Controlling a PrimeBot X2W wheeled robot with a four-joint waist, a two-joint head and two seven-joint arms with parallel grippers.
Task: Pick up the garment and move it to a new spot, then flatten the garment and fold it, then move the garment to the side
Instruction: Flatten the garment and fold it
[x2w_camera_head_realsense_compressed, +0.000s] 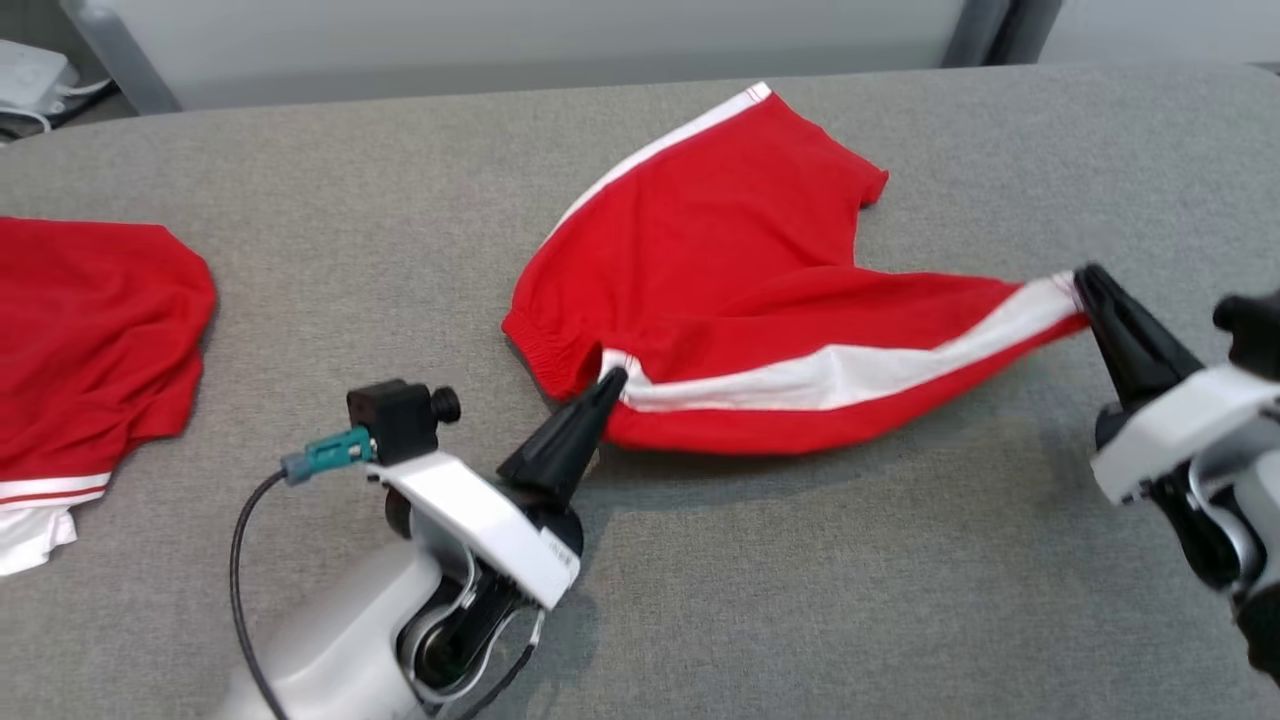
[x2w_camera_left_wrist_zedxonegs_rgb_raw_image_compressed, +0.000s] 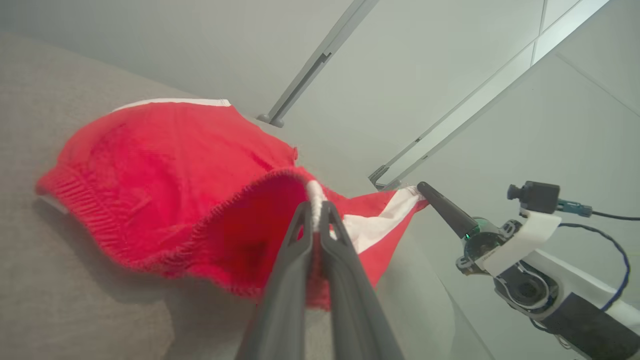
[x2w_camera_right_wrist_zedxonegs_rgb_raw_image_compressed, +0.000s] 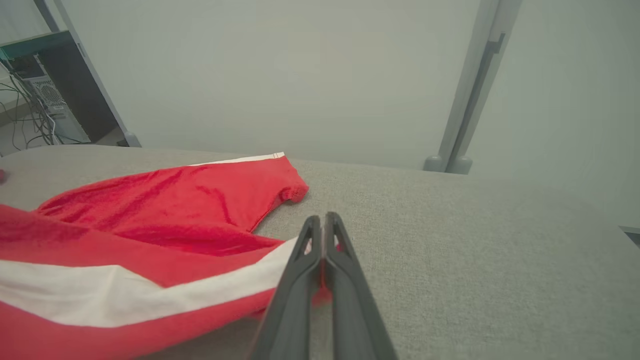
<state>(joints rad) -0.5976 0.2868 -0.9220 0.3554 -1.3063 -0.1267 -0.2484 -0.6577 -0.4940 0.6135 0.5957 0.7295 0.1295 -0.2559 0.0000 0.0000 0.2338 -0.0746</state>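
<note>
Left gripper (x2w_camera_head_realsense_compressed: 612, 380) and right gripper (x2w_camera_head_realsense_compressed: 1085, 275) are both pinched tight on opposite ends of the red fabric shorts with a white side stripe (x2w_camera_head_realsense_compressed: 720, 260), sagging onto the grey cloth tabletop (x2w_camera_head_realsense_compressed: 800, 600), so I'd pull evenly outward before lowering it flat.

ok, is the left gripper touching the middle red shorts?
Touching. In the left wrist view, the left gripper is shut on the red shorts, with their white stripe pinched in it.
</note>
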